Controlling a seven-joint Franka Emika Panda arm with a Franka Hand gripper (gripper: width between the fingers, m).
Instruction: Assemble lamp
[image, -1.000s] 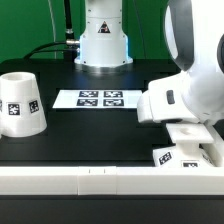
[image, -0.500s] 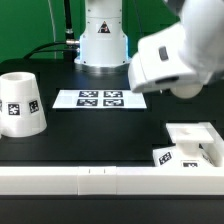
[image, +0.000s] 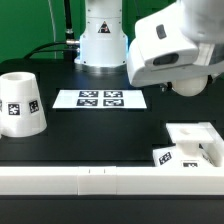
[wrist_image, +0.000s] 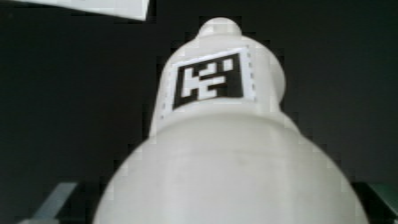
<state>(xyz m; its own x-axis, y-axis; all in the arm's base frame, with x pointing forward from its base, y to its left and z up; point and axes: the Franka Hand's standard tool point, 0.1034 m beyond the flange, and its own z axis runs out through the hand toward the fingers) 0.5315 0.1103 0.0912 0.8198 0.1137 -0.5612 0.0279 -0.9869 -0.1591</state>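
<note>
My gripper (wrist_image: 222, 205) is shut on the white bulb (wrist_image: 222, 140). The bulb fills the wrist view, with a square tag on its narrow neck, and a grey finger (wrist_image: 59, 203) shows at its side. In the exterior view the arm hangs above the table at the right, and a rounded white part of the bulb (image: 187, 86) shows under the hand. The low square base (image: 195, 140) lies on the table at the exterior view's right, below the hand. The tapered shade (image: 20, 103) stands at the exterior view's left.
The marker board (image: 100, 98) lies flat in the middle, in front of the robot's pedestal (image: 103, 35); a corner of it (wrist_image: 80, 8) shows in the wrist view. A long white rail (image: 100, 180) runs along the front edge.
The arm has risen from just over the base, carrying the bulb. The base and shade have not moved.
</note>
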